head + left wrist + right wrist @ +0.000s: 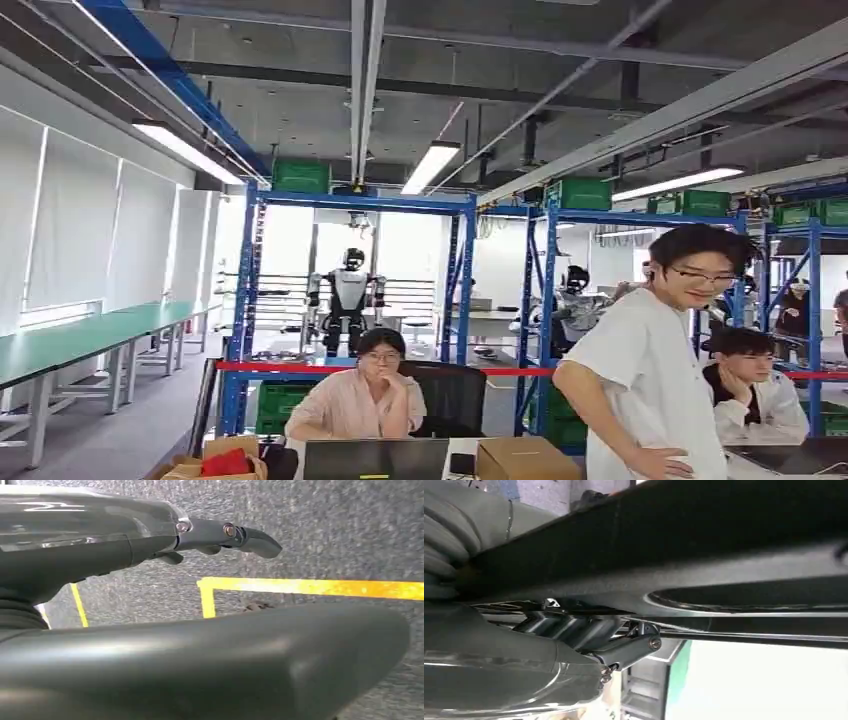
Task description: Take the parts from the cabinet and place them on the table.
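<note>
My left hand (210,535) hangs over grey floor marked with yellow tape (310,586); its dark fingers reach straight out and hold nothing. My right hand (589,635) hangs beside a dark part of my body, its fingers lying side by side with nothing seen in them; their tips are partly hidden. The head view looks level across a workshop. Blue shelving racks (462,290) stand ahead, with green crates (281,401) low in one of them. I cannot make out any parts from here.
A desk edge with cardboard boxes (522,460) and a laptop (375,460) lies just ahead. One person (368,398) sits behind it, another (650,390) stands at the right, a third (752,395) sits beyond. Green benches (80,340) line the left wall. Another robot (348,295) stands behind the racks.
</note>
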You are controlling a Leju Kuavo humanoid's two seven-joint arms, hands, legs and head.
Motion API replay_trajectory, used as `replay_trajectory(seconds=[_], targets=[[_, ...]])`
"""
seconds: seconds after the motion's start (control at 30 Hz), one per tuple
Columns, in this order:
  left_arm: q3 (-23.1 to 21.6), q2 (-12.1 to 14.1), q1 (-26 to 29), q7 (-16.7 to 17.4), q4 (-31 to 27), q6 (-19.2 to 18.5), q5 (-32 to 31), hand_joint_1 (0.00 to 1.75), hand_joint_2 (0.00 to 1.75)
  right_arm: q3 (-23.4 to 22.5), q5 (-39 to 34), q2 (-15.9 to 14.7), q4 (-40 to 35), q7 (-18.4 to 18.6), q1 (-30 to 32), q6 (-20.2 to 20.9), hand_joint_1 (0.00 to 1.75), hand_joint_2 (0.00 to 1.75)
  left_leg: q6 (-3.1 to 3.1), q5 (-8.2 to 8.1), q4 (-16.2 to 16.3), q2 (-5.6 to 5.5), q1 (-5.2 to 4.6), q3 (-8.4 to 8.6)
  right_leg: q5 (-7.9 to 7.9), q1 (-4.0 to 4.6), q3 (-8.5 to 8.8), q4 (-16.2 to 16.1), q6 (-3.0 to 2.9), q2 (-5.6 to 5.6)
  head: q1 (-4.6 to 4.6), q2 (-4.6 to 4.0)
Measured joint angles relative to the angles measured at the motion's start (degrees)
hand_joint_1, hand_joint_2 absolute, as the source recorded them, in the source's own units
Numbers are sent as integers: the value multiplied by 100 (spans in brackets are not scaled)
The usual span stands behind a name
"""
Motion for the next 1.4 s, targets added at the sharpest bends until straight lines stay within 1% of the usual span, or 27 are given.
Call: replay_trajectory(seconds=[0.03, 0.13, 0.17, 0.2, 0.23, 0.3, 0.33, 0.37, 0.4, 0.47, 0.5, 0.53, 0.57, 0.63, 0.7, 0.77, 0.83, 0.87, 0.9, 1.0, 1.07, 1.17, 1.2, 1.23, 1.33, 1.37, 1.4], targets=[[0, -9, -1, 0, 0, -2, 2, 0, 175, -2, 2, -2, 2, -2, 1, 0, 175, 175, -36, -63, -66, -9, 0, 113, 437, 124, 339, -891, -213, -8, -2, 0], [0, -9, -1, 0, 0, -33, -2, 0, 175, -7, 2, 0, 0, -7, -17, 0, 175, 175, -121, -68, -212, 9, 32, 187, 421, 162, 379, -994, -257, 5, -7, 4], [0, -9, -17, 0, 0, -33, 0, 0, 175, -15, 2, 15, -13, -9, -22, 0, 175, 175, -137, -117, -274, 16, -27, 257, 409, 87, 607, -1332, -284, -5, -4, 7], [0, -11, -29, -9, 0, -37, -2, 0, 175, -20, -6, 24, -20, -18, -26, 0, 175, 175, -135, -149, -204, 33, -31, 251, 396, 73, 703, -1445, -218, -30, 8, 4], [0, -9, -37, -13, 0, -41, -2, 0, 175, -18, -4, 44, -17, -20, -54, 0, 175, 175, -136, -273, 89, 31, -28, 99, 394, 63, 775, -1529, -240, -26, 11, 2], [0, 4, -38, -31, 0, -44, 0, 0, 175, -13, 4, 48, 0, -13, -69, 7, 175, 175, -166, -575, 978, 28, -27, -430, 325, 54, 833, -1534, -250, -26, 9, 2], [0, 18, -24, -37, 0, -46, 0, 0, 175, -13, 4, 48, 15, -13, -51, 20, 175, 175, -189, -618, 1311, 28, -21, -663, 286, 54, 878, -1532, -257, -21, 7, 0], [0, 20, -5, -37, 0, -46, 0, 0, 175, -7, 4, 48, 33, -13, -39, 22, 175, 175, -221, -522, 1386, 30, -16, -772, 241, 48, 930, -1522, -248, -11, 7, 2], [0, 22, 3, -39, 0, -46, 0, 0, 175, -2, 2, 48, 35, -11, -33, 26, 175, 175, -260, -275, 1203, 32, -1, -760, 188, 36, 994, -1509, -232, 1, 7, 2], [0, 26, -4, -42, 0, -57, 0, 0, 175, 11, 2, 50, 35, -11, -38, 35, 175, 175, -338, 465, 289, 43, 60, -476, 33, 6, 1130, -1424, -174, 8, 7, 0], [0, 24, -7, -44, 0, -57, 0, 0, 175, 13, 2, 50, 35, -13, -35, 35, 175, 175, -353, 479, 121, 47, 70, -398, -63, 6, 1155, -1364, -127, 6, 7, 0], [0, 11, -11, -52, 2, -65, -2, 0, 175, 17, -4, 46, 37, -9, -49, 35, 175, 175, -315, 430, 30, 43, 51, -337, -123, 46, 1142, -1270, -80, 13, 11, 0], [0, 11, -32, -61, 2, -65, 0, 0, 175, 26, 4, 46, 24, -13, -53, 35, 175, 175, -191, 298, -16, 34, 38, -298, -131, 41, 1105, -1255, -76, 21, -11, 4], [0, 13, -21, -74, 2, -65, -2, 0, 175, 48, 9, 46, 24, -7, -64, 35, 175, 175, -131, 269, -15, 26, 16, -307, -143, 34, 1111, -1266, -58, 13, -15, 2], [0, 22, -29, -83, 0, -68, -4, 0, 175, 61, 7, 48, 0, -9, -92, 37, 175, 175, -64, 234, -40, 28, 62, -231, -255, 27, 1103, -1122, 16, 3, -15, 4], [0, 22, -46, -87, 0, -70, -4, 0, 175, 68, 0, 48, -4, -9, -143, 39, 175, 175, -12, 191, -41, 32, 66, -183, -541, -20, 695, -385, 88, -1, -15, 0], [0, 22, -56, -90, 0, -72, -2, 0, 175, 83, -4, 44, -2, -2, -144, 55, 175, 175, -11, 140, -40, 32, 66, -150, -778, -52, 79, 552, 125, -1, -15, 0], [0, 24, -55, -94, 0, -70, -2, 0, 175, 96, -7, 42, 0, 2, -145, 68, 175, 175, -15, 111, -40, 30, 66, -113, -703, -59, -86, 695, 128, -2, -15, 0], [0, 24, -41, -94, 0, -70, -2, 0, 175, 103, -9, 42, 0, 7, -151, 83, 175, 175, -29, 67, -40, 25, 66, -48, -460, -61, -104, 541, 122, -2, -15, 2], [0, 24, -42, -94, 0, -68, -2, 0, 175, 105, -18, 42, -2, 15, -224, 94, 175, 175, -71, -54, -50, 9, 66, 150, 490, -33, 317, -847, 22, 2, -15, 0], [0, 15, -55, -85, 0, -61, 0, 0, 175, 105, -24, 28, 0, 22, -255, 103, 175, 175, -116, -61, -116, -2, 76, 165, 457, 35, 375, -912, -48, 7, -20, 11], [0, 13, -55, -70, 0, -61, 0, 0, 175, 103, -17, 20, -7, 39, -296, 101, 175, 175, -220, -52, -223, 18, 62, 213, 394, 40, 416, -1026, -137, 12, -22, 9], [0, 11, -66, -72, 0, -61, 9, 0, 175, 100, -7, 24, -22, 46, -315, 100, 175, 175, -229, -124, -199, 30, 74, 211, 361, -21, 527, -1222, -167, -12, -20, 7], [0, 11, -71, -70, 0, -63, 9, 0, 175, 100, 21, 31, -22, 46, -343, 75, 175, 175, -221, -229, -29, 31, 64, 136, 370, -12, 560, -1276, -180, -8, -22, 4], [2, 9, -84, -72, 0, -65, 13, 0, 175, 114, 368, 31, -4, 81, -437, -173, 175, 175, -233, -741, 1285, 30, 40, -565, 330, 10, 603, -1272, -226, -15, -20, 4], [0, 11, -75, -72, 0, -68, 11, 0, 175, 116, 479, 31, 13, 112, -476, -256, 175, 175, -241, -734, 1518, 30, 34, -729, 318, 18, 615, -1268, -232, -10, -20, 4], [0, 9, -69, -72, 0, -70, 4, 0, 175, 118, 606, 31, 46, 158, -545, -346, 175, 175, -246, -581, 1456, 30, 32, -761, 305, 19, 632, -1260, -231, 2, -20, 4]])
